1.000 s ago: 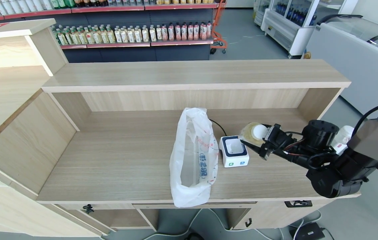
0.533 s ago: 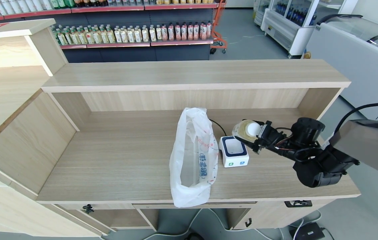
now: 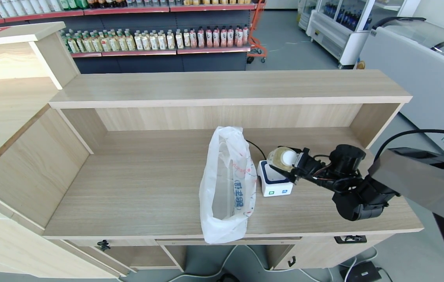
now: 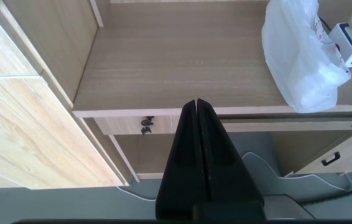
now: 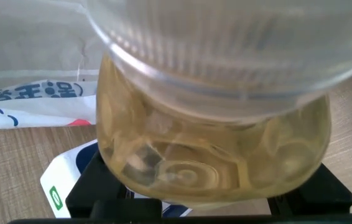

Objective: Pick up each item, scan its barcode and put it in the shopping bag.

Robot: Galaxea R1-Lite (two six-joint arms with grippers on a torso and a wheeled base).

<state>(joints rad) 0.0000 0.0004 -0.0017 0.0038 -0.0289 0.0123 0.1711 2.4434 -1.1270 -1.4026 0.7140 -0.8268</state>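
So: scan step. My right pincer (image 3: 289,163) clamped on bottle (image 3: 276,156), centre-right of frame, over scanner (image 3: 274,185). Next, likely: barcode to window, then shopping bag (image 3: 227,188) left of it.

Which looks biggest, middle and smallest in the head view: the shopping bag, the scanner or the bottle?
1. the shopping bag, biggest by far
2. the barcode scanner
3. the bottle, a little smaller-looking. It is seen cap-end on and partly hidden, so 2 and 3 are close and unsure.
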